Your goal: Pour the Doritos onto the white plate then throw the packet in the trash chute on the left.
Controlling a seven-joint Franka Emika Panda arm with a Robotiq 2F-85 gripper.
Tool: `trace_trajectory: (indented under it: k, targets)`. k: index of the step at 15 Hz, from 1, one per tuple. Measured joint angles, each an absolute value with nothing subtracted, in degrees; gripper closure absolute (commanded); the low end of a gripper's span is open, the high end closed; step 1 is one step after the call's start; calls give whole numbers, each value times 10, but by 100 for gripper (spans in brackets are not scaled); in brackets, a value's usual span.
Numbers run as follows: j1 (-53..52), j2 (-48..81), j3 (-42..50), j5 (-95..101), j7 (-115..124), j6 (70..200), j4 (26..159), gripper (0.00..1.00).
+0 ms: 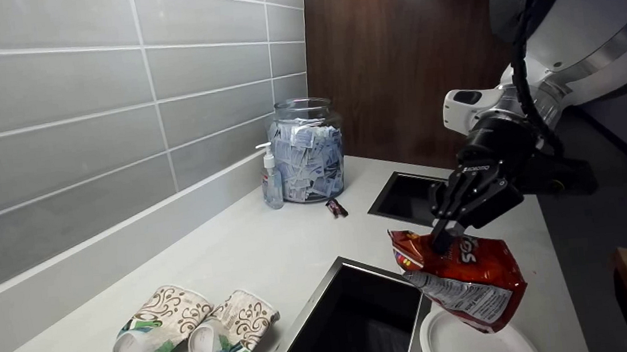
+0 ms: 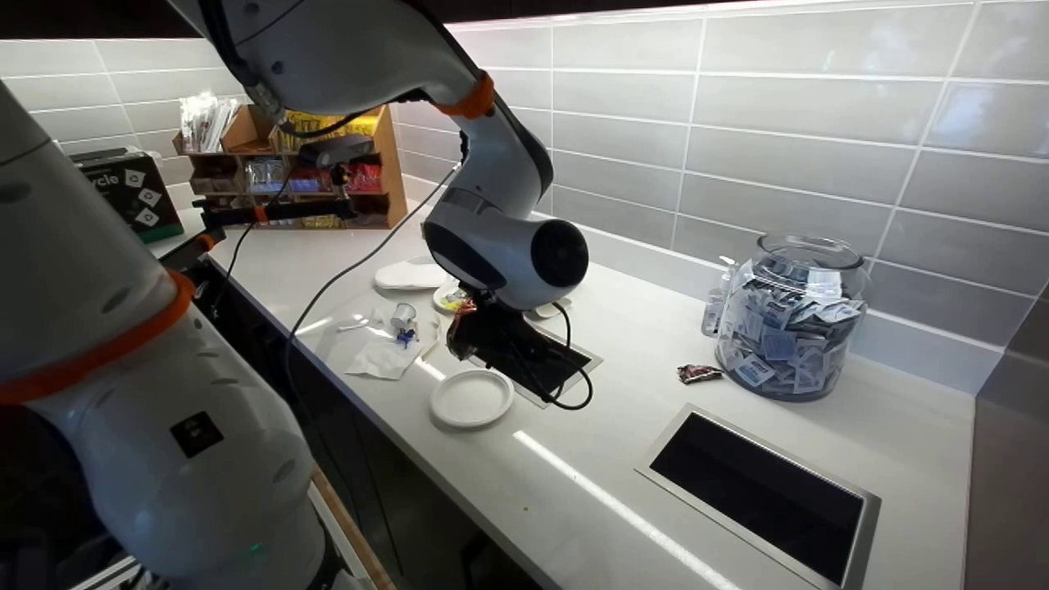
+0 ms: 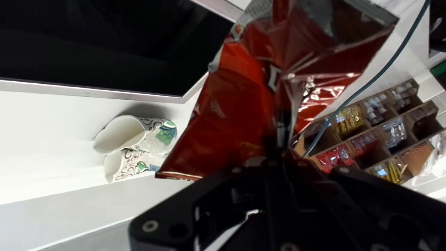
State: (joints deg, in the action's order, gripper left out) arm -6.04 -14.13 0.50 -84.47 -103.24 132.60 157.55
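Pinching the red Doritos packet (image 1: 472, 275) between my fingers (image 1: 442, 238), in the air near the white plate (image 2: 473, 397), I suppose it is light, soft and slippery, so better held by its closed end.

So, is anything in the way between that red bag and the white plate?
Nothing visible. The gripper holds the bag in the air, and in an exterior view the whole plate shows, with no object standing between the two.
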Motion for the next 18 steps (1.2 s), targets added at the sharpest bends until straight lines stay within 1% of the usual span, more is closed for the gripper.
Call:
trace_trajectory:
  k: [3,12,18]
  targets:
    - [-43,-131,5,-845,-1076,1300,1575,99]
    - [-33,-124,2,-839,-1095,1294,1575,100]
    - [-3,-124,20,-821,-1197,1170,1574,100]
